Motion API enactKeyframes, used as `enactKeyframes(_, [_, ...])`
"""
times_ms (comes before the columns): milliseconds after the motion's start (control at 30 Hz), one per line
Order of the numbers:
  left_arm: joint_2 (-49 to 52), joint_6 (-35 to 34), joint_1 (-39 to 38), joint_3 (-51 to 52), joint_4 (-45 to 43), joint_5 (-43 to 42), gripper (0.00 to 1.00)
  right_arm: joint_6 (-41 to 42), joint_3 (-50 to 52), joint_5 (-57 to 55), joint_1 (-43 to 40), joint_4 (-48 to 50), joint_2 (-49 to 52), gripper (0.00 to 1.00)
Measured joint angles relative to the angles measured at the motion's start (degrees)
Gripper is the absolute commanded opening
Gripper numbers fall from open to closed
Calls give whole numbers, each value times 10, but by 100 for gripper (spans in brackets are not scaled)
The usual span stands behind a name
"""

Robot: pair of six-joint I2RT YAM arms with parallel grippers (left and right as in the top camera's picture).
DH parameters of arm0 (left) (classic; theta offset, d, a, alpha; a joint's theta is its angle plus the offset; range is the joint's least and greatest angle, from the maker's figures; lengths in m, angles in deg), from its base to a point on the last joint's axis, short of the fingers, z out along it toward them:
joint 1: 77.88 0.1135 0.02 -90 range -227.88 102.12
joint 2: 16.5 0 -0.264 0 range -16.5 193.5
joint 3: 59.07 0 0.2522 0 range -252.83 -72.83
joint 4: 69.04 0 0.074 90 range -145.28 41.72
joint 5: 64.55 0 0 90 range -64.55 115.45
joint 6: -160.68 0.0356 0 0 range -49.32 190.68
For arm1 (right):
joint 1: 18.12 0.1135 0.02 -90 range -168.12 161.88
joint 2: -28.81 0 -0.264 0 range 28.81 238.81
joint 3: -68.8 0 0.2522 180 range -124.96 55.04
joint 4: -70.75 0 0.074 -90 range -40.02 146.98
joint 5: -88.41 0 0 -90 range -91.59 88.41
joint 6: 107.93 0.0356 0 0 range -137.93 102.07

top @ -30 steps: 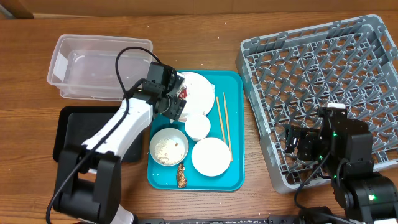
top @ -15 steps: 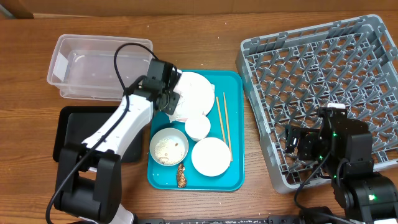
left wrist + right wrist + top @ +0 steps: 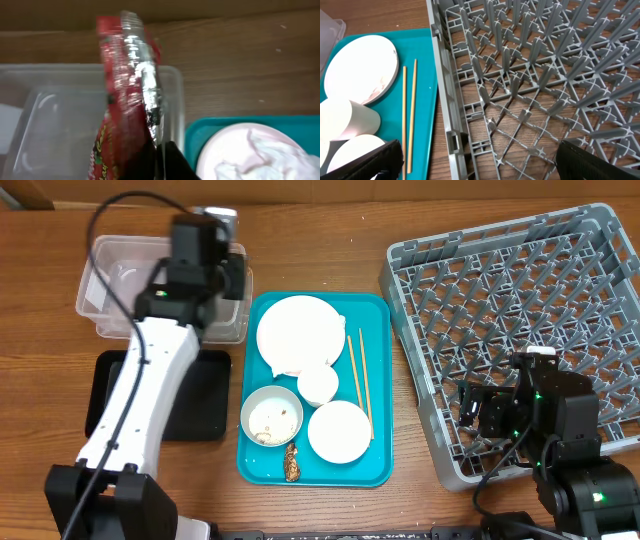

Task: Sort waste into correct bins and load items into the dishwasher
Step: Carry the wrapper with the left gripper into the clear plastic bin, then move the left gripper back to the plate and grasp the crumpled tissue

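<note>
One small red-and-silver foil wrapper [image 3: 127, 95] is held pinched by its lower edge in the left tool [image 3: 159, 159], whose fingers are closed narrowly on it. It is carried over the right end of the clear plastic rectangular tub [image 3: 120, 280] at the far left of the wooden tabletop [image 3: 320, 220]. The wrapper is judged very light, limp and slick, so an edge pinch is suited to it. On release it may cling to a finger or drift aside, and a low release well inside the tub wall is advised. Just in front of the tub, the shallow black rectangular tray [image 3: 115, 395] is partly hidden by the arm.

At the middle, the teal serving tray [image 3: 375, 465] is loaded with several things:
- a round white plate [image 3: 300, 330]
- a small white cup [image 3: 318, 384]
- a small white bowl with rice grains [image 3: 271, 416]
- a second, clean white bowl [image 3: 339, 431]
- a small brown food piece [image 3: 292, 463]
- a pair of thin wooden chopsticks [image 3: 358, 380], laid side by side

The crockery is judged stiff, smooth and breakable, best taken by the rim. The chopsticks are likely to roll and are best gripped together across the middle.

At the right, nothing is seen loaded in the large grey plastic dishwasher rack [image 3: 520, 310]. The right tool [image 3: 480, 160] is held at its near left part with fingers spread wide and nothing between them.
</note>
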Motion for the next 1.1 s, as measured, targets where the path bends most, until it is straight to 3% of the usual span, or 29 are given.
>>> enactKeyframes(67, [6, -7, 24, 0, 0, -1, 54, 0, 0, 0, 0, -1, 0, 100])
enactKeyframes(233, [21, -16, 44, 0, 3, -49, 61, 0, 0, -2, 0, -1, 0, 100])
enactKeyframes(400, [23, -21, -3, 0, 32, -152, 74, 0, 0, -2, 0, -1, 0, 100])
enactKeyframes(533, [35, -23, -62, 0, 57, -169, 75, 0, 0, -2, 0, -1, 0, 100])
enactKeyframes(567, [43, -23, -77, 0, 58, -172, 80, 0, 0, -2, 0, -1, 0, 100])
enactKeyframes(833, [149, -34, -148, 2, 68, -166, 88, 0, 0, -2, 0, -7, 0, 100])
enactKeyframes(1033, [208, -49, -158, 5, 70, -127, 87, 0, 0, -2, 0, -11, 0, 100])
enactKeyframes(1100, [218, -54, -158, 6, 71, -118, 81, 0, 0, -2, 0, -11, 0, 100])
